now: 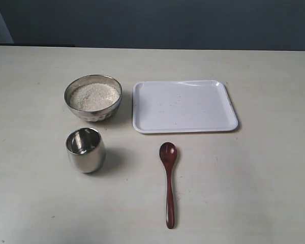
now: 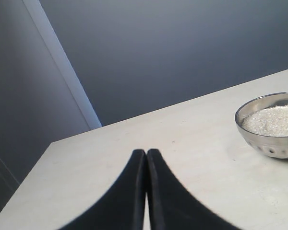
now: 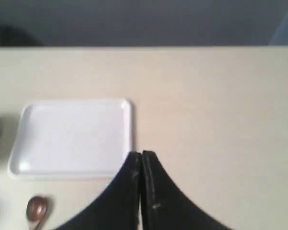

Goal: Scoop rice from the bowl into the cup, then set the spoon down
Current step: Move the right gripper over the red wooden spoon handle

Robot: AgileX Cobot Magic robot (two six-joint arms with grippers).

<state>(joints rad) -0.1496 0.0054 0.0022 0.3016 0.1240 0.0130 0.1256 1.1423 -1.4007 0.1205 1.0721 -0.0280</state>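
Exterior view: a metal bowl (image 1: 94,114) heaped with white rice (image 1: 94,96) stands on a pale table (image 1: 254,173), just left of a white tray (image 1: 184,105). A steel cup (image 1: 86,157) sits upright in front of the bowl, near it but not touching. A dark wooden spoon (image 1: 168,184) lies flat in front of the tray, head toward it.

Left wrist view: the left gripper (image 2: 146,158) hangs over bare table, fingers pressed together on nothing, with the bowl off to one side.

Right wrist view: the right gripper (image 3: 141,158) is likewise closed and empty, beside the tray's corner, apart from the spoon's head.
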